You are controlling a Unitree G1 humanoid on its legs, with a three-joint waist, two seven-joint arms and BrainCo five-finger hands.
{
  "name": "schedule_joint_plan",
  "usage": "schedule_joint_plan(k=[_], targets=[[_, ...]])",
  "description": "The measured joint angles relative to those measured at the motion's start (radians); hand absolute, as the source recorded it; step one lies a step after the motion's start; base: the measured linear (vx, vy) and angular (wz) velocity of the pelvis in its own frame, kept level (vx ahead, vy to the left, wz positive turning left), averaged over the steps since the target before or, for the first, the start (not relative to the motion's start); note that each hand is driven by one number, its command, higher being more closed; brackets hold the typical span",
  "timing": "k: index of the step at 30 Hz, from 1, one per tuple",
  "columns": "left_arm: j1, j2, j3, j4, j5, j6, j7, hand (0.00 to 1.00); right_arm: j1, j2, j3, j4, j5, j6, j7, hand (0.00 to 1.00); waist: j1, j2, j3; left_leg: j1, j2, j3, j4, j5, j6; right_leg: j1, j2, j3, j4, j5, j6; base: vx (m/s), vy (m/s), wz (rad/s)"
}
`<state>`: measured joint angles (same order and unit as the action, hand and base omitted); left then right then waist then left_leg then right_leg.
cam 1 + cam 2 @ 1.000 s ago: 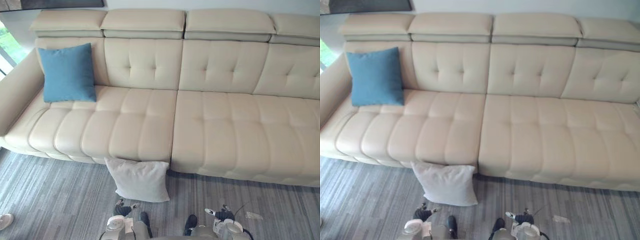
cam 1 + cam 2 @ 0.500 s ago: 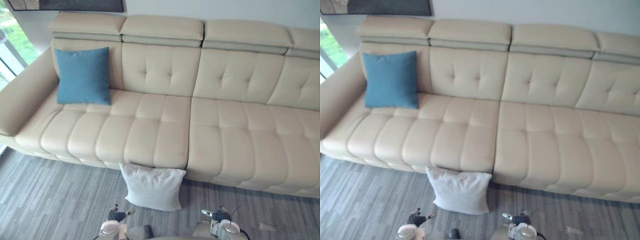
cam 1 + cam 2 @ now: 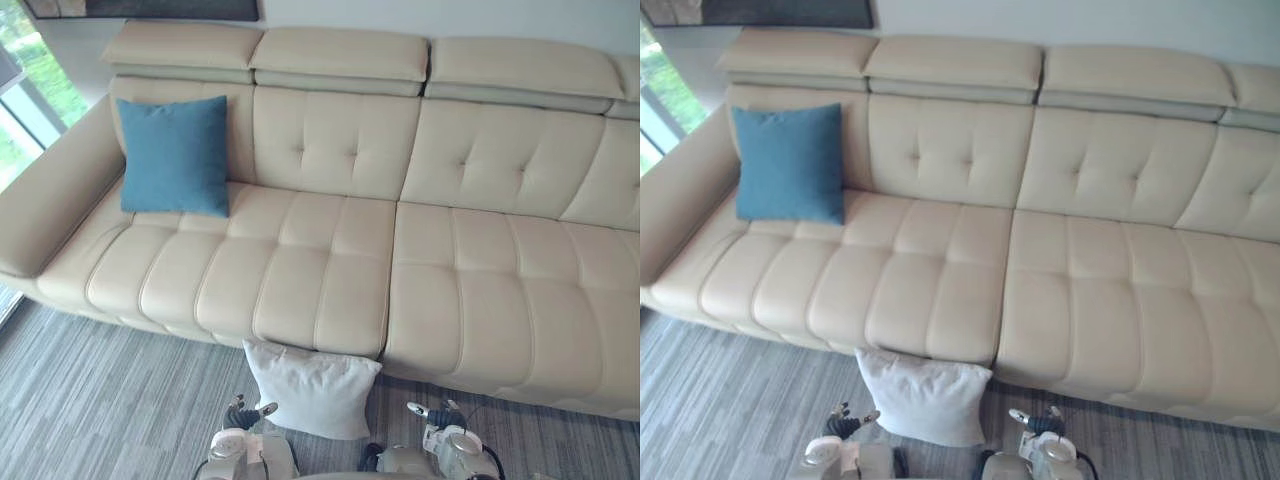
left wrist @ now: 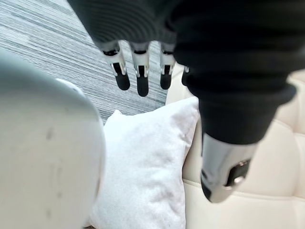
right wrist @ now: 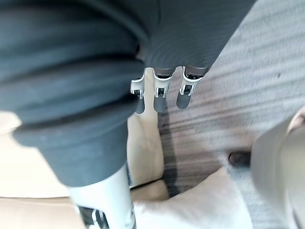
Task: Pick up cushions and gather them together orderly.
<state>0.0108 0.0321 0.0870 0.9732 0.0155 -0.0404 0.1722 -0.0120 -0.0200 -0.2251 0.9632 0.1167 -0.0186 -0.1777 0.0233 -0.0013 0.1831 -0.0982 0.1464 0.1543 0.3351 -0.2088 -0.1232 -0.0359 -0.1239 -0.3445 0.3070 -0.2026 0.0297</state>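
— Start with the left eye view: where are the cushions?
— The blue cushion stands against the backrest at the left end of the sofa. The white cushion is on the floor, leaning on the sofa's front edge. It's just ahead of the left hand and the right hand.
— And the right eye view?
— Same layout. Neither hand touches the white one.
— Left wrist view?
— The fingers hang straight, well apart from the thumb, and hold nothing. The white cushion lies just past them.
— Right wrist view?
— That hand's fingers are loose and apart too, and empty. A corner of the white cushion shows past them.
— So how should it do the pick-up?
— I'd bring both hands to opposite sides of the white cushion. It should squeeze the soft body rather than a corner, so the cushion doesn't flop. Then lift it clear of the sofa's edge and set it upright beside the blue one.
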Motion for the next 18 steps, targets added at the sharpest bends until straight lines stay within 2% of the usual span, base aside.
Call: schedule_joint_plan(k=[2,3,7,13,18], targets=[[-0.003,0.015,-0.012,-0.001,0.0,0.0,0.0,0.0,0.015,0.012,-0.003,0.017,0.0,0.002,-0.001,0.0,-0.001,-0.022,-0.001,0.019,-0.032,0.007,-0.054,0.029,0.016,0.007,-0.018,0.006,-0.037,0.019,0.018,0.03,0.138,0.04],[0.002,0.02,-0.029,0.001,0.0,0.003,0.0,0.0,0.021,0.01,-0.007,0.026,-0.001,0.004,-0.001,0.0,-0.001,-0.024,-0.003,0.045,-0.05,0.011,-0.088,0.042,0.026,0.025,-0.029,0.007,-0.06,0.032,0.029,0.03,0.138,0.07],[0.023,0.033,-0.047,0.018,0.001,0.004,0.0,0.0,0.033,0.002,-0.007,0.038,-0.009,0.005,-0.001,0.0,-0.008,-0.013,-0.027,0.121,-0.094,0.001,-0.201,0.087,0.042,0.076,-0.04,0.005,-0.129,0.062,0.043,0.03,0.071,0.05],[0.042,0.036,-0.046,0.023,0.0,0.004,0.001,0.0,0.031,-0.002,-0.008,0.067,-0.01,0.005,-0.002,0.0,-0.011,-0.007,-0.033,0.163,-0.095,-0.025,-0.24,0.109,0.047,0.137,-0.021,-0.006,-0.191,0.092,0.035,0.02,-0.017,0.04],[0.045,0.04,-0.035,0.038,-0.009,0.004,0.003,0.0,0.017,-0.01,-0.008,0.077,-0.005,0.004,-0.014,0.0,-0.012,-0.007,-0.042,0.167,-0.096,-0.028,-0.301,0.144,0.047,0.119,-0.013,0.0,-0.209,0.113,0.031,-0.03,-0.007,-0.03]])
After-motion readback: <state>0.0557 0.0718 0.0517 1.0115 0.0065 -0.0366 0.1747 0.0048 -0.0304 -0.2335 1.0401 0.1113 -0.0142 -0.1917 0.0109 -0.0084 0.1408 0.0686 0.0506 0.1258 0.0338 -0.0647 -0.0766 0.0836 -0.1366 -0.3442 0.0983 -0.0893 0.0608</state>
